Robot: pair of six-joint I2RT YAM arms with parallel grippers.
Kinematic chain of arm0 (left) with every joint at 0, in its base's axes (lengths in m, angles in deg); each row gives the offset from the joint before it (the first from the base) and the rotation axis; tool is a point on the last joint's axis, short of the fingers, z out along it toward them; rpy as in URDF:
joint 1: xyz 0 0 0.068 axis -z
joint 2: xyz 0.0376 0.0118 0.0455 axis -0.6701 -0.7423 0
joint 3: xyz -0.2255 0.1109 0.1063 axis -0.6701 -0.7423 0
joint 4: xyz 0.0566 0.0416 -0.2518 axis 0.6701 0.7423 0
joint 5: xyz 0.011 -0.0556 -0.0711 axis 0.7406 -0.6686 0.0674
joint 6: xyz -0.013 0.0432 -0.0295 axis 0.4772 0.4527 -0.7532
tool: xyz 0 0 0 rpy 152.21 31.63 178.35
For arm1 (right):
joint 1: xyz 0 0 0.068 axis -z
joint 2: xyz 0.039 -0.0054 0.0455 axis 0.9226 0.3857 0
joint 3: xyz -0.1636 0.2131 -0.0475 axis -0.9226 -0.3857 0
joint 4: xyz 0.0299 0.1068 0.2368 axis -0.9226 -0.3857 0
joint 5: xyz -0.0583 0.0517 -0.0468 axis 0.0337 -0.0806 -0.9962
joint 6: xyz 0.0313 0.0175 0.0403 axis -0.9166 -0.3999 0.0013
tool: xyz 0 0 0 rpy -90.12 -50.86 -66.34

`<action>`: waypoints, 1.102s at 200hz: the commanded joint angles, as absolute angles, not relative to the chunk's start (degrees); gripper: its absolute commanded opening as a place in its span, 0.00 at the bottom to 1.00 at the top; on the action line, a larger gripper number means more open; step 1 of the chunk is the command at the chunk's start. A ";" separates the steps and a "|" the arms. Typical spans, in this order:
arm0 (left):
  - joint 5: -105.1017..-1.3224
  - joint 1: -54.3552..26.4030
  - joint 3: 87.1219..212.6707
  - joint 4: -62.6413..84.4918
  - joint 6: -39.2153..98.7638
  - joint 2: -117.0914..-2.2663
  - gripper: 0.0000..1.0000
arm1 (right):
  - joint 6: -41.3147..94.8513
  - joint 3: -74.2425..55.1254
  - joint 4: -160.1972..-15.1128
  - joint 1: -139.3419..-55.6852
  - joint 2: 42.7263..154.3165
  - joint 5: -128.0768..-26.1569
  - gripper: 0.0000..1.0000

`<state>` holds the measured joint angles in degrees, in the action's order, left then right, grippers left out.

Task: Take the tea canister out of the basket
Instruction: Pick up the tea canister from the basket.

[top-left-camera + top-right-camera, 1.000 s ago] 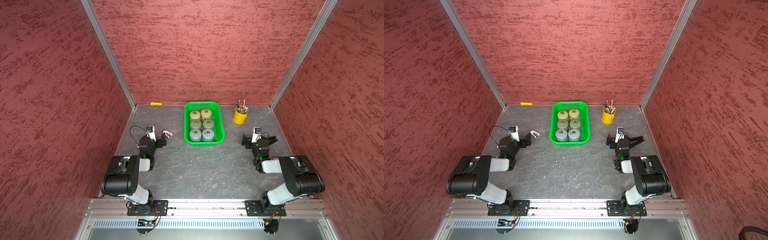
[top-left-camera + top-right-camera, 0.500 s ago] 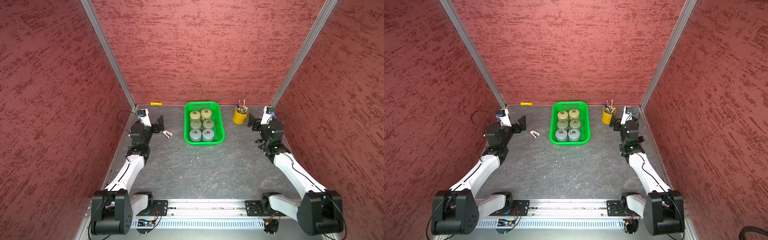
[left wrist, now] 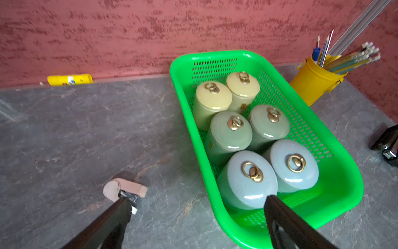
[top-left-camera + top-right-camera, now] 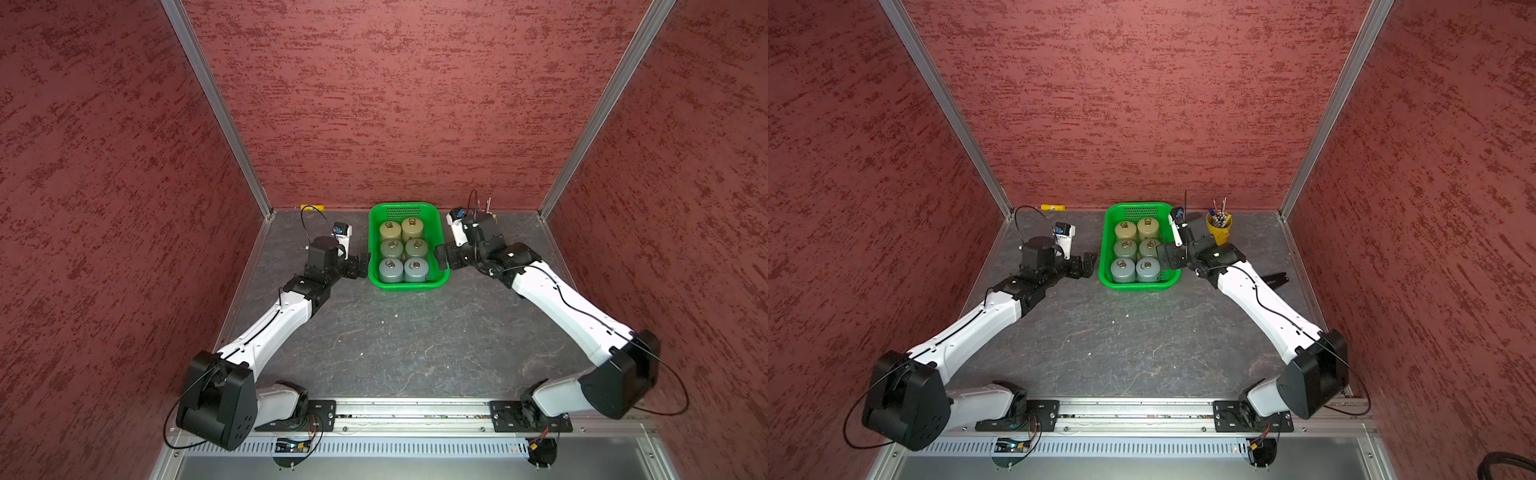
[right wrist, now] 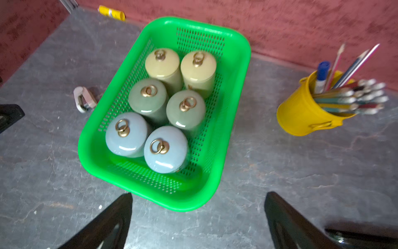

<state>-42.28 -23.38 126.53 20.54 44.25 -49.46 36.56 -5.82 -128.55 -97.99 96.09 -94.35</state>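
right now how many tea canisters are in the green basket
6, all upright in the basket, in three pairs: cream pair at the far end, sage green pair in the middle, pale blue pair at the near end. None looks hidden.

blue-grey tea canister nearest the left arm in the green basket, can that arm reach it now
Probably yes: the open left gripper hangs just beside the bright green perforated plastic basket, next to that round blue-grey lidded canister, whose top is uncovered. The neighbouring canisters leave the fingers little room.
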 commanded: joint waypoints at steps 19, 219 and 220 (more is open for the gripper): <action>-43.45 -22.23 127.62 22.42 40.89 -48.94 1.00 | 29.01 1.12 -138.95 -102.62 104.02 -95.27 0.99; -44.66 -20.50 124.85 20.86 38.54 -49.63 1.00 | 25.28 20.27 -147.79 -104.38 128.54 -99.14 0.99; -44.67 -20.48 124.86 20.89 38.55 -49.64 1.00 | 25.31 20.33 -147.82 -104.34 128.60 -99.14 0.99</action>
